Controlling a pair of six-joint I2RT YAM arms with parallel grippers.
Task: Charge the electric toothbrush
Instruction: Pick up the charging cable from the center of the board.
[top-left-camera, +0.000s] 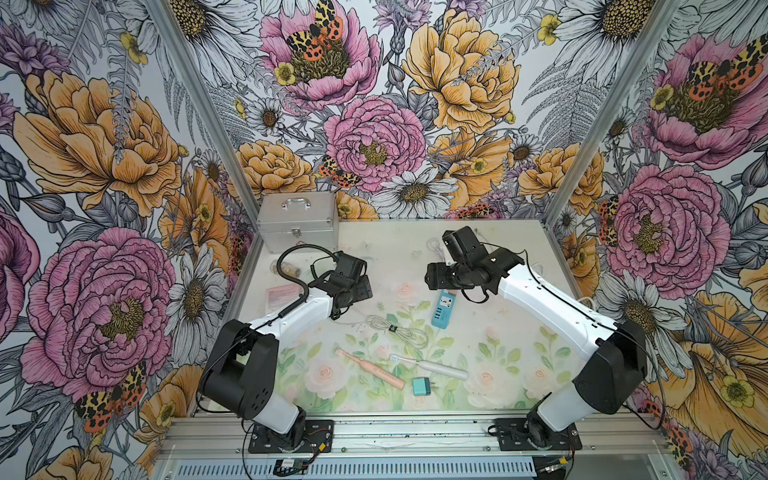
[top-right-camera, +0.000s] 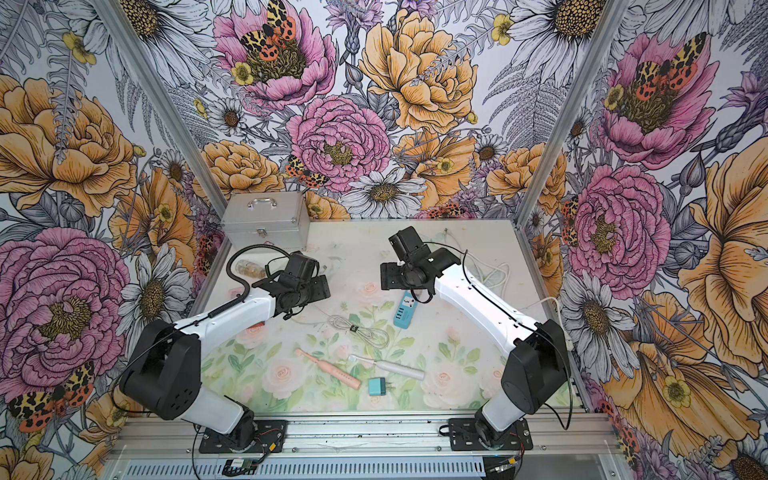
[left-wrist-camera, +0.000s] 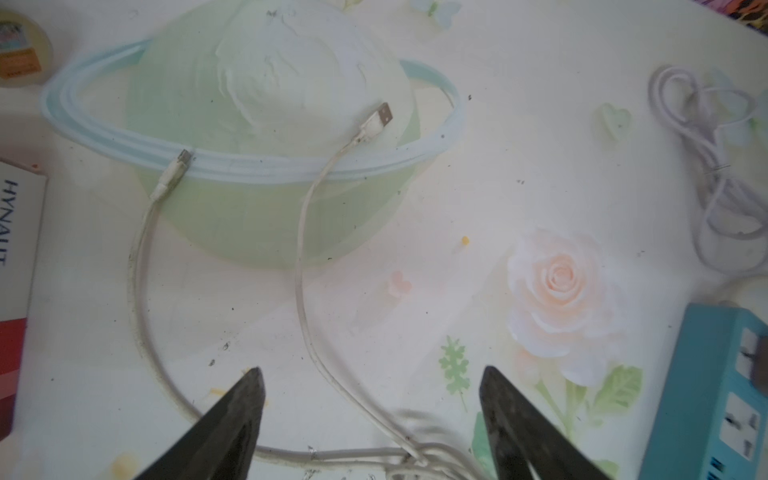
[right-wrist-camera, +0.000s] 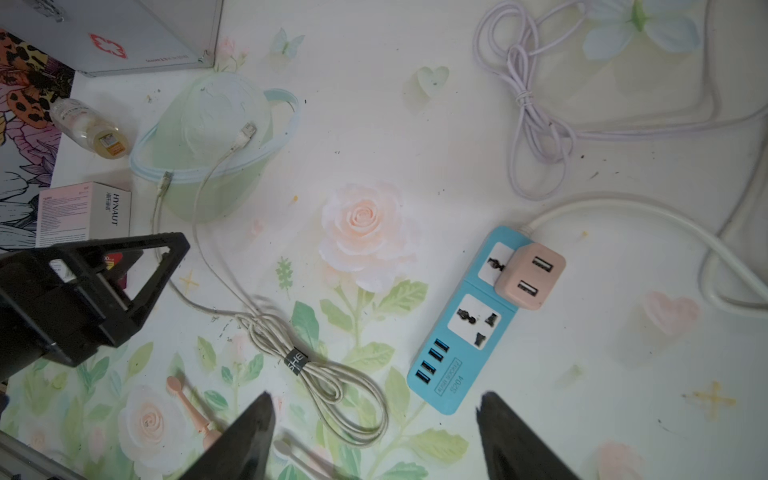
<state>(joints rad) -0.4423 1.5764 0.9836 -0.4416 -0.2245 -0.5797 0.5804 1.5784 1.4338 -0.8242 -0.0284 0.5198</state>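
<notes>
Inside floral-papered walls (top-left-camera: 104, 166), rose-printed tabletop (top-left-camera: 478, 345)

The bench (top-left-camera: 528, 357) is bare on the right, so there is lots of room. In the middle the cable (top-left-camera: 397, 330), power strip (top-left-camera: 442, 309), pink toothbrush (top-left-camera: 370, 369) and white toothbrush (top-left-camera: 432, 368) lie close, with small gaps.

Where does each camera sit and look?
Top views: high above, looking down on the flowered table; left arm, right arm show.
Left wrist: on left arm, facing the white USB cable; open left gripper shows.
Right wrist: on right arm, facing the blue plastic power strip; open right gripper shows.
Shared: cable and strip appear in all.
</notes>
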